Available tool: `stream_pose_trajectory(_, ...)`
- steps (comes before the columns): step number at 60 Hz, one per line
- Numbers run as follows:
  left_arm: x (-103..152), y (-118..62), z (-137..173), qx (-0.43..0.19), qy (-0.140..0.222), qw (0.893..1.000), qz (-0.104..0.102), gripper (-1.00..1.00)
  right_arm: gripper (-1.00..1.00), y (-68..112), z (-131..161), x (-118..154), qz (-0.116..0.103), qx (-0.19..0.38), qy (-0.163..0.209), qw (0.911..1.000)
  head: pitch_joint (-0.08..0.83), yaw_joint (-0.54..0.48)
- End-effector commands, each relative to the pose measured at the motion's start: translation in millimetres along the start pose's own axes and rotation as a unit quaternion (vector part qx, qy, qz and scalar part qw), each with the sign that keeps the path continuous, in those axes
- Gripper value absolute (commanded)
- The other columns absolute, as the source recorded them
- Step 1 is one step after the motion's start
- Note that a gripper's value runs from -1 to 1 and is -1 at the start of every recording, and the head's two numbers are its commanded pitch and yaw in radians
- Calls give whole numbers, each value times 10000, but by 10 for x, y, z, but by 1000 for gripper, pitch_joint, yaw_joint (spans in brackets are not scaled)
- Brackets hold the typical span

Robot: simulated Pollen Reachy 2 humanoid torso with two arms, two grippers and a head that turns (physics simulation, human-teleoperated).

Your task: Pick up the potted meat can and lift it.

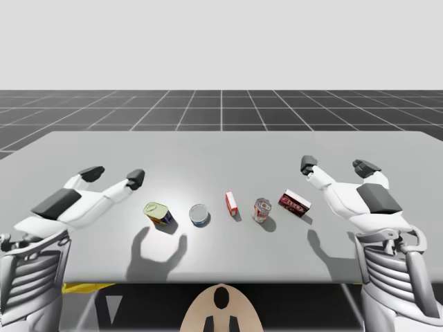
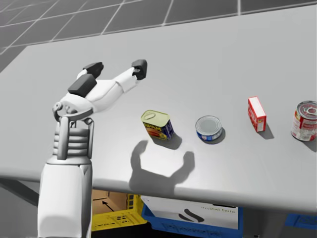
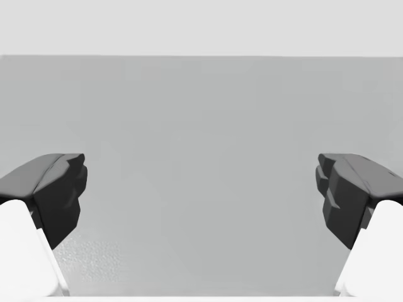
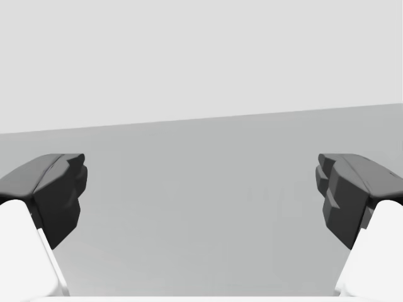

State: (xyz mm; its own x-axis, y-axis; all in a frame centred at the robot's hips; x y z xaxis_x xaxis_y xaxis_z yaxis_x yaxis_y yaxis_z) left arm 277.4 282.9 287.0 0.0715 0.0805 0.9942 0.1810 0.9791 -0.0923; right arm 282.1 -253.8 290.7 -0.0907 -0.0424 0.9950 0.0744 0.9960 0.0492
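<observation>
Finding nothing grasped yet: the potted meat can (image 1: 158, 213) stands untouched on the bench (image 1: 221, 149), lower left of the high view. Beyond it my left fingers (image 1: 136, 177) gape wide, empty; my right fingers (image 1: 308, 164), mid-right, likewise. Approach, grasp, lift remain.

Boxy yellow-topped can (image 1: 159, 213) with blue and red sides. Standing upright on the desk (image 1: 221, 152), near the left claw (image 1: 115, 176), not touching.

Bright, even light — crisp shadows on the table (image 1: 221, 155).
</observation>
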Motion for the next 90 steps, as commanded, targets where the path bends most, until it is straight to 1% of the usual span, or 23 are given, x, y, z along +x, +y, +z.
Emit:
stream_pose_trajectory(1, -95, -55, 260, -242, 283, 9991, -212, -1000, -1000, 5, 2, -7, -33, 12, 14, 10000, 695, 340)
stream_pose_trajectory(2, -135, -50, 325, -236, 289, 9988, -310, -1000, -1000, 5, 3, -6, -32, 14, 12, 10000, 695, 339)
stream_pose_trajectory(5, -175, -43, 395, -247, 350, 9986, -311, -1000, -1000, 4, 1, -5, -32, 14, 12, 10000, 696, 340)
stream_pose_trajectory(6, -217, -39, 464, -275, 422, 9981, -352, -1000, -1000, 5, 1, -6, -31, 14, 13, 10000, 696, 341)
stream_pose_trajectory(12, -346, -44, 614, -347, 600, 9967, -428, -1000, -1000, 9, -2, -7, -20, 19, 11, 10000, 697, 343)
stream_pose_trajectory(14, -431, -49, 663, -358, 683, 9956, -534, -1000, -1000, 12, -2, -9, -9, 21, 11, 10000, 695, 343)
stream_pose_trajectory(18, -575, -45, 702, -411, 835, 9938, -610, -1000, -1000, 17, -4, -15, 15, 27, 18, 10000, 693, 343)
stream_pose_trajectory(22, -709, -44, 710, -454, 980, 9923, -610, -1000, -1000, 19, -8, -16, 16, 30, 20, 10000, 692, 343)
stream_pose_trajectory(23, -734, -45, 709, -456, 1005, 9921, -596, -1000, -1000, 20, -8, -17, 18, 31, 21, 10000, 692, 344)
stream_pose_trajectory(24, -812, -51, 705, -483, 1097, 9913, -537, -1000, -1000, 21, -9, -19, 19, 33, 23, 10000, 691, 345)
stream_pose_trajectory(26, -864, -58, 701, -505, 1165, 9905, -525, -1000, -1000, 21, -10, -20, 21, 33, 26, 10000, 690, 346)
stream_pose_trajectory(27, -931, -64, 691, -536, 1235, 9896, -506, -1000, -1000, 22, -8, -20, 19, 32, 28, 10000, 691, 346)
stream_pose_trajectory(32, -1042, -87, 654, -588, 1356, 9881, -420, -1000, -1000, 22, -8, -21, 20, 33, 30, 10000, 690, 346)
stream_pose_trajectory(38, -1182, -99, 543, -599, 1515, 9859, -390, -1000, -1000, 23, -7, -20, 20, 46, 30, 10000, 690, 346)
stream_pose_trajectory(49, -1275, -185, 303, -640, 1657, 9832, -419, -1000, -1000, 26, -5, -19, 11, 63, 32, 10000, 691, 339)
stream_pose_trajectory(62, -1266, -318, 45, -616, 1721, 9821, -459, -1000, -1000, 25, 2, -14, 1, 68, 28, 10000, 694, 328)
stream_pose_trajectory(68, -1268, -342, -45, -530, 1780, 9815, -468, -1000, -1000, 24, 4, -13, -1, 71, 25, 10000, 693, 323)
stream_pose_trajectory(80, -1318, -353, -192, -408, 1844, 9813, -362, -1000, -1000, 24, 9, -11, -13, 69, 26, 10000, 690, 312)
stream_pose_trajectory(85, -1348, -361, -202, -409, 1866, 9810, -345, -1000, -1000, 25, 10, -12, -9, 65, 26, 10000, 683, 310)
stream_pose_trajectory(86, -1366, -368, -192, -357, 1865, 9812, -356, -960, -1000, 24, 11, -12, -11, 64, 24, 10000, 679, 309)
stream_pose_trajectory(88, -1375, -372, -188, -345, 1878, 9809, -357, -743, -1000, 25, 10, -12, -12, 63, 24, 10000, 676, 309)
stream_pose_trajectory(89, -1389, -375, -171, -360, 1896, 9806, -356, 515, -1000, 25, 10, -13, -7, 60, 23, 10000, 671, 311)
stream_pose_trajectory(90, -1394, -375, -168, -355, 1899, 9805, -365, 896, -1000, 25, 10, -13, -7, 59, 24, 10000, 669, 311)
